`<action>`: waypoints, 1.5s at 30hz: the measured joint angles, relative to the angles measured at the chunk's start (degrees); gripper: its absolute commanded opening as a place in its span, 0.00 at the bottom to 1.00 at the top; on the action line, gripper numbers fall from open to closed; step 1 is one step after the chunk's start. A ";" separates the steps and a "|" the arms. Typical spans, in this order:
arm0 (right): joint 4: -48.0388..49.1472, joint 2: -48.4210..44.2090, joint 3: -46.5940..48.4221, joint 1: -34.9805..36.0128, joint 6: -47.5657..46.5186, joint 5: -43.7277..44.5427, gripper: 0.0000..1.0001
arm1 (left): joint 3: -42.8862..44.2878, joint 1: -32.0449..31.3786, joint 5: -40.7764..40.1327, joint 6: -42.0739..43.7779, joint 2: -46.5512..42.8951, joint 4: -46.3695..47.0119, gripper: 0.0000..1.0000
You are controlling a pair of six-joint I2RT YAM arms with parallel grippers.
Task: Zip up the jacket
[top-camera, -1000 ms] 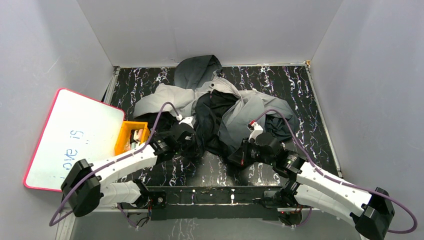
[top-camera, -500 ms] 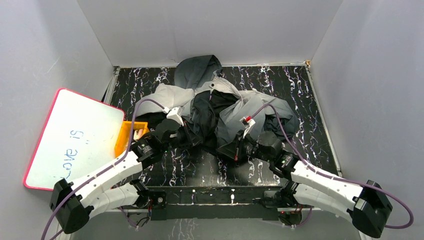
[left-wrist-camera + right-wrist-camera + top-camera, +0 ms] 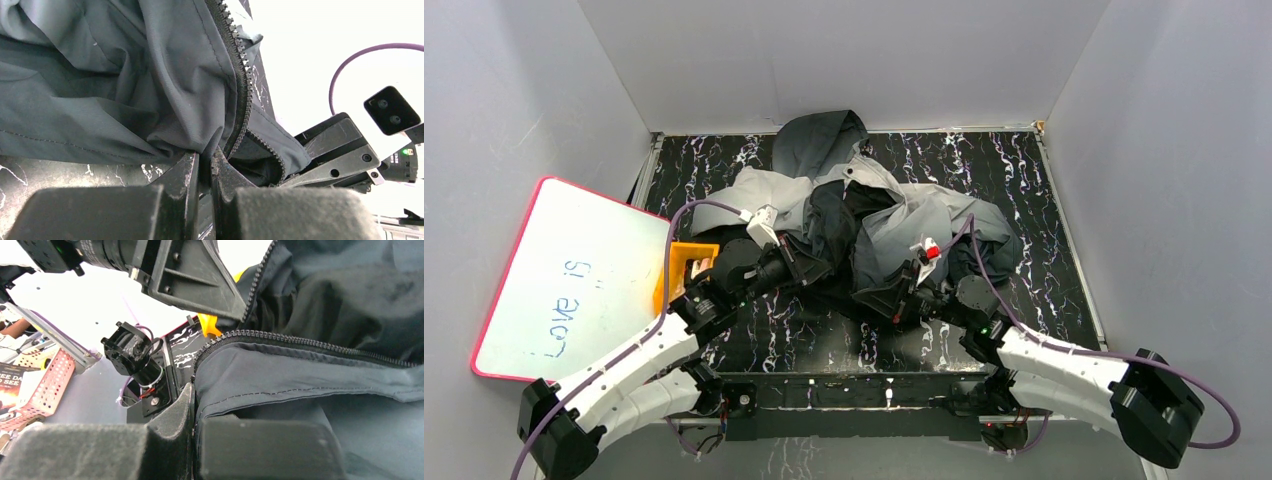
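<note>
Tightly pinching jacket, left gripper, right gripper

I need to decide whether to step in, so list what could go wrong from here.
The left gripper is shut on a thin fold of the jacket beside the teeth; it could slip out.
The right gripper holds the other edge close by; the two could collide.
The jacket lies crumpled, so the halves may meet twisted.
</note>
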 measured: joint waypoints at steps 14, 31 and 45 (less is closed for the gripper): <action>8.20 6.64 0.66 0.00 -1.81 -1.18 0.00 | -3.76 0.24 4.59 -0.15 -2.69 6.69 0.00; 11.56 10.27 2.21 0.00 -2.01 1.16 0.00 | -5.05 0.24 5.14 -0.20 -2.73 8.00 0.00; 11.87 11.26 2.58 0.00 -1.97 1.25 0.00 | -5.05 0.33 5.22 -0.17 -2.36 9.07 0.00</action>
